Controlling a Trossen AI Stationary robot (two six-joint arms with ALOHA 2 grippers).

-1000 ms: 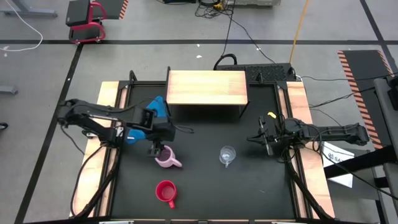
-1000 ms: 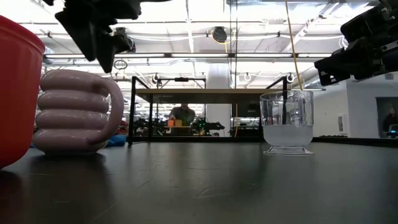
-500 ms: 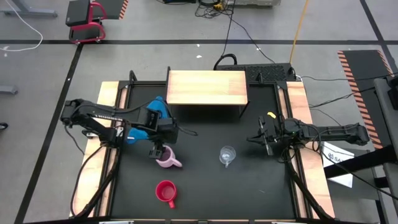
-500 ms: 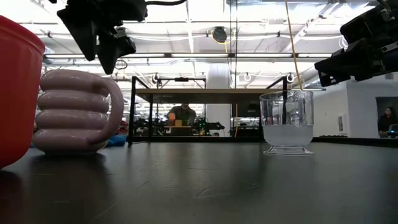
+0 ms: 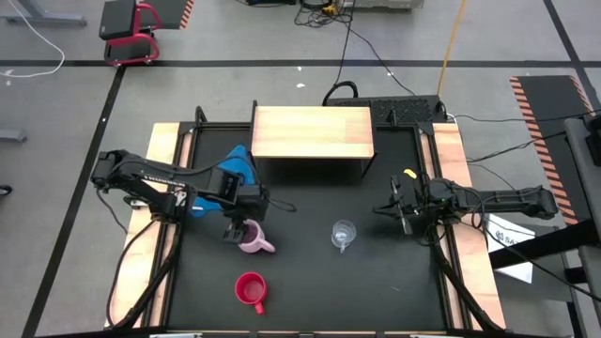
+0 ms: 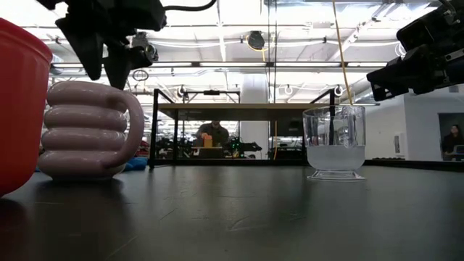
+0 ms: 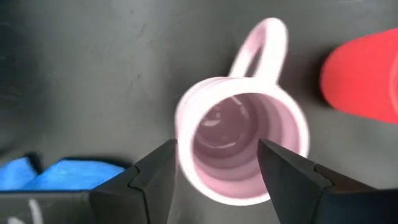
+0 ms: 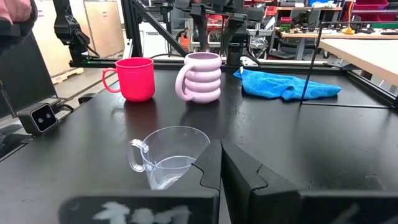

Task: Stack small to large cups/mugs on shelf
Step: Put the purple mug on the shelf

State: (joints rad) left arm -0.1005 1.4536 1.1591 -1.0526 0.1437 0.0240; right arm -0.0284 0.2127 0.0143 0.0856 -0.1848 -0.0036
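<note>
Left gripper [image 5: 237, 231] poised directly above lilac-pink mug [image 5: 250, 238], fingers [image 7: 155, 177] spread, one either side of the rim; no contact visible. Mug upright on table [image 5: 300, 282], left of centre. Red mug [image 5: 250, 290] at 6 o'clock from it, near front edge. Clear glass cup [image 5: 344, 234] at 3 o'clock of lilac mug, well apart. Shelf [image 5: 313, 131] at 12 o'clock, bare. Right gripper [image 5: 402, 210] closed, empty, just beside glass cup at its 3 o'clock. Blue cloth [image 5: 235, 167] beneath left arm
</note>
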